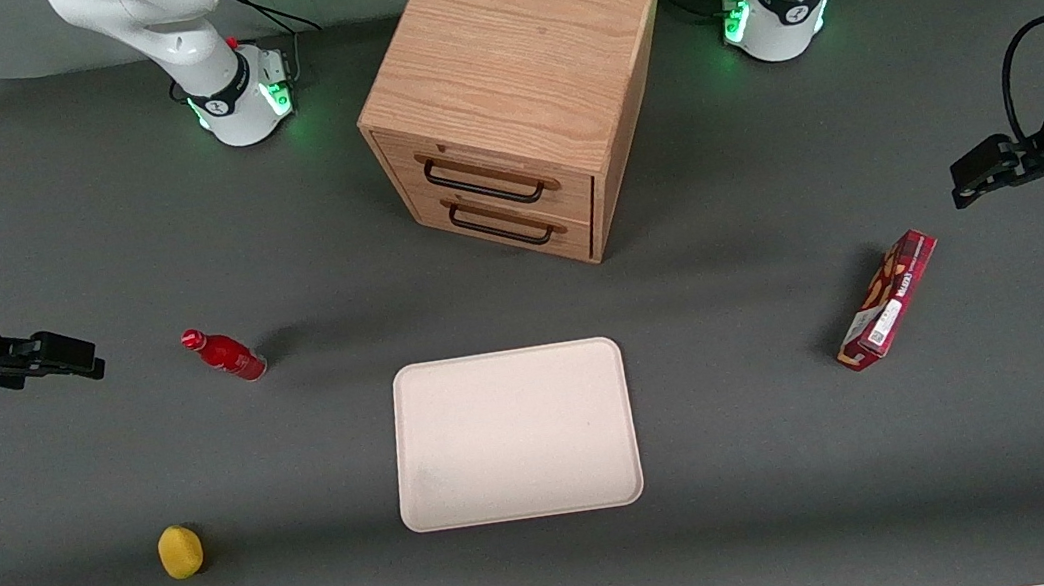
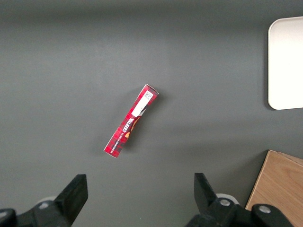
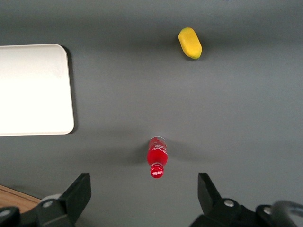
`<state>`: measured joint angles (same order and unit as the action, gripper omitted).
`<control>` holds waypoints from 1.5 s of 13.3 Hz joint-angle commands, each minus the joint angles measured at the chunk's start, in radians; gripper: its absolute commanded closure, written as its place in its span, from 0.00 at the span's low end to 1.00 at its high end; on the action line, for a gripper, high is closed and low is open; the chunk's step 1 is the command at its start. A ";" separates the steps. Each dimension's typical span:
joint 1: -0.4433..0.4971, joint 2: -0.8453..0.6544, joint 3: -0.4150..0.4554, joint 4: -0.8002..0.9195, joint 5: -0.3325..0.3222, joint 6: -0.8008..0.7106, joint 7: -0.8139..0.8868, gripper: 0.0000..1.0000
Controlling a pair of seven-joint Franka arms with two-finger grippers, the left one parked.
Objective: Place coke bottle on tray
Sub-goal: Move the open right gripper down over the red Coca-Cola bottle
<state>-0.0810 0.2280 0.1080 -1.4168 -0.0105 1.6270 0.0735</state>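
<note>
- The right gripper (image 3: 142, 198) hangs high over the working arm's end of the worktop, its fingers (image 3: 78, 191) spread wide and holding nothing.
- The coke bottle (image 1: 226, 354) stands upright on the worktop near that end, a little nearer the wooden drawer cabinet (image 1: 511, 98) than the tray's closest corner is.
- The tray (image 1: 514, 433) sits bare at mid-worktop, in front of the cabinet's 2 drawers, well apart from the bottle.
- Step in hand, as I read it: the approach. Nothing is grasped yet.
- Best play: drop straight over the red cap, keep the jaws wide until they straddle the body, then close low on the widest part, since the glossy neck looks slippery.
- Lift clear before swinging across, or the bottle could tip on the tray's raised rim.
- The worktop is flat dark grey matting.
- A lemon (image 1: 180, 551) lies toward the front edge, and a red snack box (image 1: 888, 299) lies toward the parked arm's end.
</note>
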 commanded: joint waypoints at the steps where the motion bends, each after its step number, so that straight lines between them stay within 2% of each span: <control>1: -0.005 -0.003 0.006 -0.019 -0.011 0.019 -0.012 0.00; 6: -0.008 0.051 0.006 -0.079 -0.012 0.154 -0.014 0.00; 8: -0.005 0.073 0.006 -0.155 -0.016 0.248 -0.014 0.00; 11: -0.003 0.045 0.007 -0.322 -0.025 0.413 -0.015 0.00; 17: -0.006 -0.061 0.015 -0.574 -0.013 0.536 -0.024 0.06; 18: -0.008 -0.084 0.016 -0.615 -0.012 0.539 -0.024 0.11; 20: -0.026 -0.119 0.022 -0.691 -0.008 0.569 -0.026 0.13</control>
<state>-0.0814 0.1942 0.1182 -1.9834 -0.0222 2.1394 0.0705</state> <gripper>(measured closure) 0.115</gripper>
